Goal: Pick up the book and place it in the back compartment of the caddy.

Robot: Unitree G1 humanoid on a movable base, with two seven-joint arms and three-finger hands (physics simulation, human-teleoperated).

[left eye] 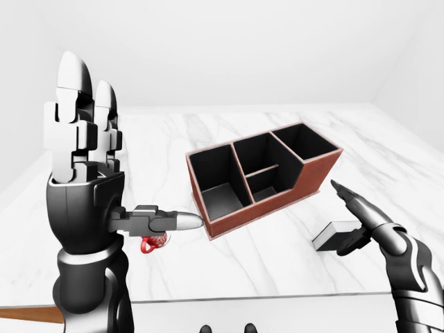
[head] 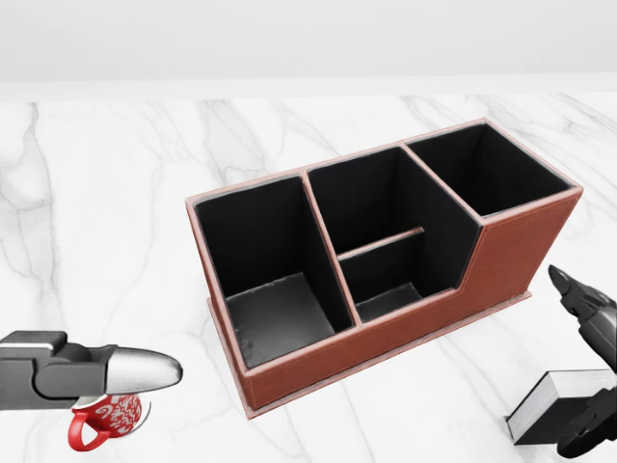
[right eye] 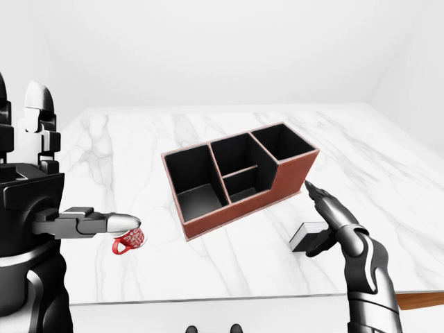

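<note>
The book [left eye: 331, 234], a small dark block with white page edges, lies flat on the marble table to the lower right of the caddy; it also shows at the head view's bottom right [head: 549, 405]. My right hand [left eye: 340, 218] is open around it, one finger raised above it and the thumb low at its right end. The caddy [head: 501, 251] is brown with black insides and several empty compartments; its tallest one [head: 487, 169] is at the upper right end. My left hand [left eye: 135, 149] is open and raised at the left, fingers upright, thumb pointing right.
A small red patterned mug [right eye: 129, 240] stands on the table [left eye: 208, 270] left of the caddy, just behind my left thumb. The table's near edge runs along the bottom of the eye views. A brown strip [left eye: 28, 316] shows at the bottom left.
</note>
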